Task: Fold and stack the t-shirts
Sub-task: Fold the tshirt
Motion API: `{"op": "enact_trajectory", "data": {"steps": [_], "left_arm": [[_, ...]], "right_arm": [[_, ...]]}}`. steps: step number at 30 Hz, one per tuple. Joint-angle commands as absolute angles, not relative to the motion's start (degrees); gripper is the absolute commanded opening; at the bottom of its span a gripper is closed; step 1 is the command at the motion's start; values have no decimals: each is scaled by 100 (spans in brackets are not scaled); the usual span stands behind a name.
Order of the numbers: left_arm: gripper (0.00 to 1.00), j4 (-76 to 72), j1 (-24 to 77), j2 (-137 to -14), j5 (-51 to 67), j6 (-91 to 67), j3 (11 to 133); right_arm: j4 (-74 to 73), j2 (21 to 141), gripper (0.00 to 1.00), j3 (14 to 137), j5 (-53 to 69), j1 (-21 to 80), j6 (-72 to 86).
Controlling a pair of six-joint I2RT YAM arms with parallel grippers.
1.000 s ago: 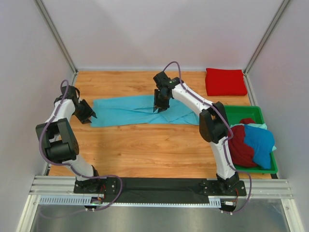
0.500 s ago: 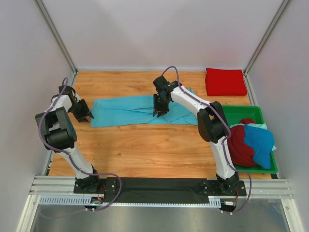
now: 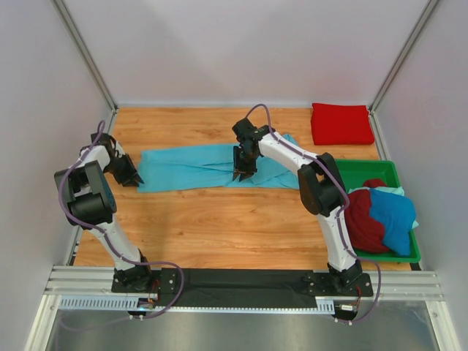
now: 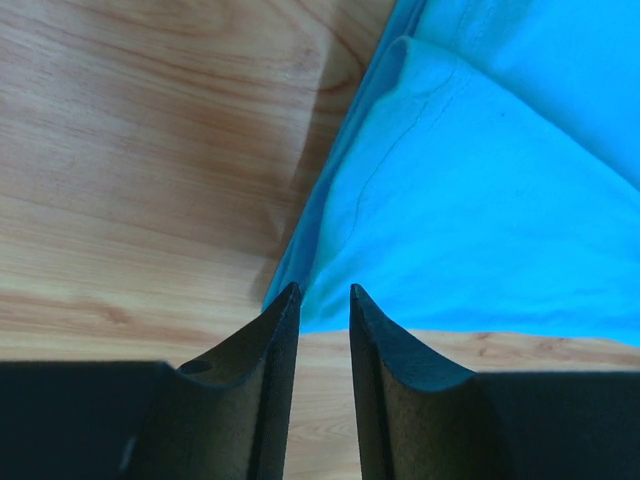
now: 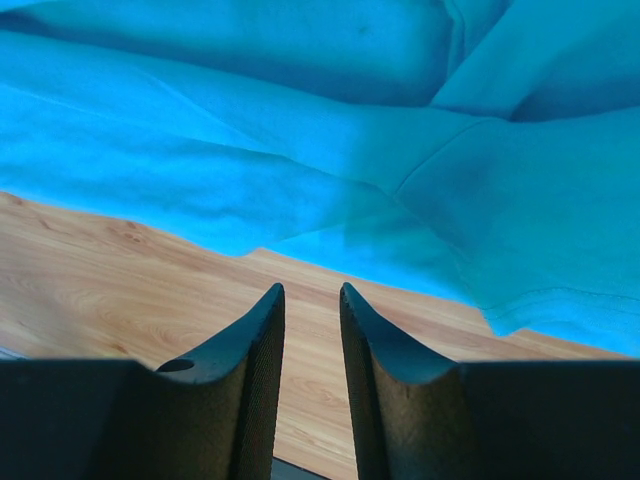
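Spread lengthwise over the light wooden tabletop [image 3: 219, 219], from its left side past the middle: a light turquoise cloth t-shirt [image 3: 190, 167], lying flat, creased, with overlapping flaps toward its right end. At the shirt's left end, the left gripper [image 3: 134, 175], low over the wood, its black fingers [image 4: 265, 350] parted by only a narrow slot, tips right at the cloth's corner, nothing visibly clamped. At the near edge of the shirt's middle, the right gripper [image 3: 241, 174], likewise narrowly parted, wood in the gap, tips just short of the hem. In the far right corner, a bright red t-shirt [image 3: 341, 123] folded into a rectangle. At the right edge, a green plastic tray [image 3: 369, 170] heaped with a crumpled dark red t-shirt [image 3: 363, 219] and a deeper blue t-shirt [image 3: 393, 216].
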State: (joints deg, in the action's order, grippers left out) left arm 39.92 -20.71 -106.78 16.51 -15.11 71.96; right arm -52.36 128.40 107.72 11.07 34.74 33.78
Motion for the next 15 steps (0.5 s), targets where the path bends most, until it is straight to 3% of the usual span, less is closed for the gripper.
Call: {"op": "enact_trajectory", "data": {"steps": [1, 5, 8, 15], "left_arm": [[33, 3911, -2074, -10468, 1767, -1459, 7102], [29, 4043, -2065, -10546, 1548, -1477, 7154], [41, 4069, -2074, -10451, 1328, -1547, 7137], [49, 4131, -2065, -10511, 1230, -1521, 7268]], "right_arm": [[-5045, 12744, 31, 10881, 1178, 3498, 3349], [-5062, 12744, 30, 10846, 1187, 3489, 3340], [-5098, 12683, 30, 10802, 1090, 3498, 3305], [-5229, 12209, 34, 10310, 747, 3218, 3313]]}}
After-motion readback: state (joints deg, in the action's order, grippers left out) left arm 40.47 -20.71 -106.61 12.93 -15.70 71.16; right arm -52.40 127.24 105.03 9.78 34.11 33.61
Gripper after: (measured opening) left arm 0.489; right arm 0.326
